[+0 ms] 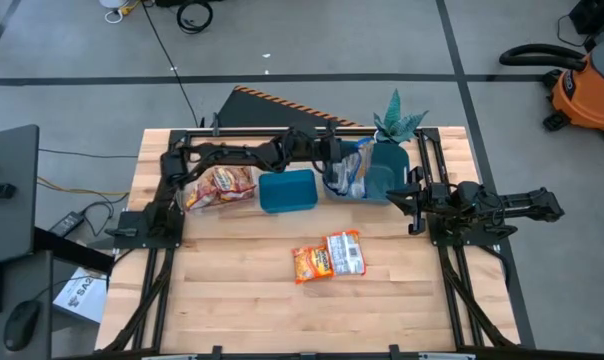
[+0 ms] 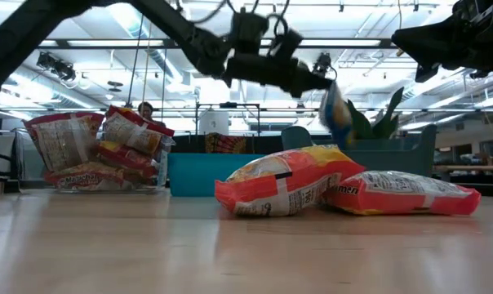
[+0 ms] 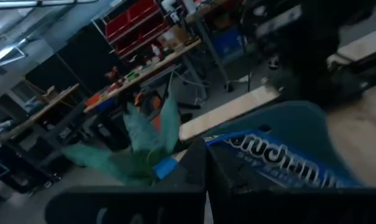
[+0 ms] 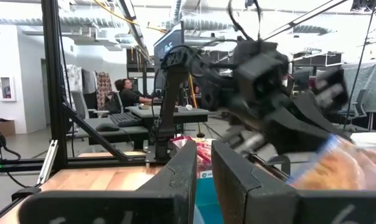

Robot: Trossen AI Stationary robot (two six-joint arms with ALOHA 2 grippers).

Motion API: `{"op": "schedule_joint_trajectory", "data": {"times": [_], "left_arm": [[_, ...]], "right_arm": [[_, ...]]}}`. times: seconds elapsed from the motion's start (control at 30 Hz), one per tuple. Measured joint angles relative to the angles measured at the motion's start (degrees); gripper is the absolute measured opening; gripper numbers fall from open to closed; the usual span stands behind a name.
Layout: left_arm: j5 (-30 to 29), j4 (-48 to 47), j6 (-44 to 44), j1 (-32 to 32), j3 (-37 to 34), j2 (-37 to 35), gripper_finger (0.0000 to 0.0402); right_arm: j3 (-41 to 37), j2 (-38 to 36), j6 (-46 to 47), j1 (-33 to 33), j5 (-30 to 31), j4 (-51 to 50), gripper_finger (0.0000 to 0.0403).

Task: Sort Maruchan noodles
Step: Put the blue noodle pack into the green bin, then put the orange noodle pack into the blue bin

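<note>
1. On the wooden worktop (image 1: pixel 242 290), nearest the front edge, two noodle packets lie side by side and touching: an orange-yellow packet (image 1: pixel 311 264) and a red-and-white packet (image 1: pixel 345 253). In the low view the orange-yellow one (image 2: pixel 287 189) partly overlaps the other (image 2: pixel 406 193).
2. Farther back, near the middle, stands a teal bin (image 1: pixel 287 190).
3. To its left a clear box (image 1: pixel 220 188) holds a pile of red packets (image 2: pixel 95 151).
4. To the right of the teal bin stands a second teal bin (image 1: pixel 387 172), with blue-silver packets (image 1: pixel 350 176) inside it.
5. The left hand (image 1: pixel 354 160) reaches across from the left side and hovers over this second bin; its fingers are closed on a blue packet (image 3: pixel 281 165), held above the bin.
6. The right hand (image 1: pixel 414 200) waits at the worktop's right edge, just beside the second bin; its fingers stand slightly apart with nothing between them.
7. A green toy plant (image 1: pixel 397 122) sits at the back edge, behind that bin.
</note>
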Motion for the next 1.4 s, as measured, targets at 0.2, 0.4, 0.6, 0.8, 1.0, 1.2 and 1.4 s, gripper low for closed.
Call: {"op": "schedule_joint_trajectory", "data": {"times": [0.2,0.4,0.6,0.8,1.0,1.2,1.4], "left_arm": [[1.8,0.0,-0.5,1.9,0.0,3.6,0.0004],[1.5,-1.7,2.9,0.3,0.0,3.8,0.0015],[-3.7,-1.8,3.2,-1.1,0.0,3.8,0.0018],[-7.1,-14.4,0.7,-2.9,5.3,3.8,0.002],[-8.8,-29.3,0.1,-4.9,13.3,3.7,0.0044],[-12.7,-42.5,-2.7,-4.5,18.1,3.6,0.0087],[-13.5,-53.7,-4.3,-2.5,19.3,3.6,0.0105]], "right_arm": [[0.0,0.0,0.0,0.0,0.0,0.1,0.0055],[0.0,0.0,0.0,0.0,0.0,0.1,0.0055],[0.0,0.0,0.0,0.0,0.0,0.1,0.0055],[0.0,0.0,0.0,0.0,0.0,0.1,0.0055],[0.0,0.0,0.0,0.0,0.0,0.1,0.0055],[0.0,0.0,0.0,0.0,0.0,0.0,0.0055],[0.0,0.0,0.0,0.0,0.0,0.0,0.0055]]}}
